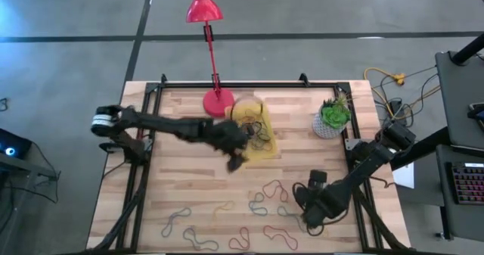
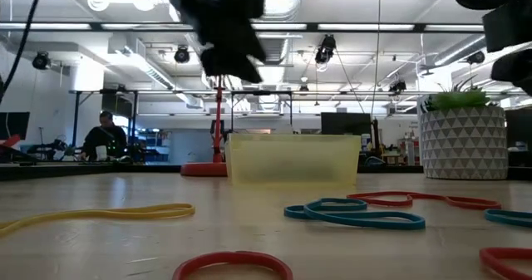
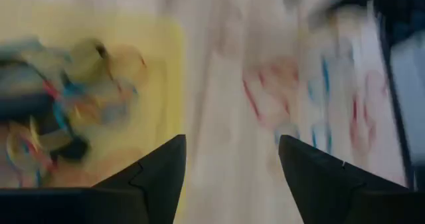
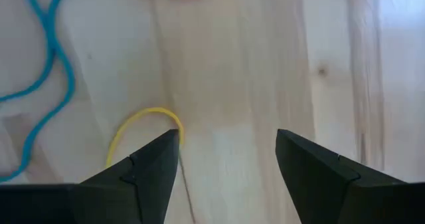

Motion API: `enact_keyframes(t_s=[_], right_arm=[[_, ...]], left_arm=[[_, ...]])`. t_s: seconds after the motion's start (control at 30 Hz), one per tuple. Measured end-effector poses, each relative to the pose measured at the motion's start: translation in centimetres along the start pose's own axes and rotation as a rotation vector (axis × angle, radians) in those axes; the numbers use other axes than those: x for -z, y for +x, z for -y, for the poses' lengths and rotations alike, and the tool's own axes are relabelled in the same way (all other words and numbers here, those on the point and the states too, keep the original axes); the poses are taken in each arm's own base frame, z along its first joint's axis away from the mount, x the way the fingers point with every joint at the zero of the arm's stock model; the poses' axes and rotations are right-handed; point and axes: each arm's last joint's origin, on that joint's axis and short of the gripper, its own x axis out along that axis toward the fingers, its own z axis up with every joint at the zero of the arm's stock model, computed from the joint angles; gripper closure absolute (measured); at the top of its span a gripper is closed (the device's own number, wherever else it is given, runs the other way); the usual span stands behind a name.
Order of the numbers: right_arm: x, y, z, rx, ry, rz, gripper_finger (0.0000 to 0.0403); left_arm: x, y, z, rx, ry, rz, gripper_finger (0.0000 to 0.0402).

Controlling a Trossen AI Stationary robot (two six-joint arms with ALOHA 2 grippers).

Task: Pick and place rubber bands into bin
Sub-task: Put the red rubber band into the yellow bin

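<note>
The translucent yellow bin (image 1: 266, 153) sits mid-table in front of the red lamp base and holds a heap of rubber bands (image 1: 259, 131). My left gripper (image 1: 236, 163) hovers open over the bin's near-left corner, raised above the table in the low view (image 2: 226, 31), with nothing between its fingers (image 3: 232, 144). Several loose rubber bands (image 1: 265, 208) lie on the near part of the table. My right gripper (image 1: 308, 217) is open and low over them. In its wrist view (image 4: 229, 137) a yellow band (image 4: 143, 121) runs behind one finger, and bare wood shows between the fingers.
The red lamp base (image 1: 218, 102) stands just beyond the bin, its stem rising over the far edge. A white pot with a green plant (image 1: 331, 120) is at the far right. A black frame rail (image 1: 249, 85) borders the table. A person (image 2: 104, 137) sits far off in the room.
</note>
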Motion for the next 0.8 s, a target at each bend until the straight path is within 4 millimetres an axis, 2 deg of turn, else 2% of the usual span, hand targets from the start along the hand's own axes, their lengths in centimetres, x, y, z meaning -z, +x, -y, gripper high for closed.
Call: enact_keyframes(t_s=[0.17, 0.37, 0.57, 0.8], right_arm=[[-2.1, 1.1, 0.0, -0.054, -0.048, 0.117, 0.0165], [-5.0, 1.7, 1.6, -0.063, -0.044, 0.182, 0.0165], [-7.0, 3.3, 2.3, -0.063, -0.098, 0.219, 0.0165], [-7.9, 5.8, 2.7, -0.04, -0.078, 0.161, 0.0167]], left_arm=[[3.1, -2.3, 4.5, -0.086, 0.097, -0.098, 0.0176], [5.8, -3.3, 8.2, -0.181, 0.018, -0.113, 0.0176], [7.6, -3.9, 9.7, -0.225, -0.049, -0.143, 0.0176], [8.6, -4.3, 10.8, -0.216, -0.085, -0.161, 0.0176]])
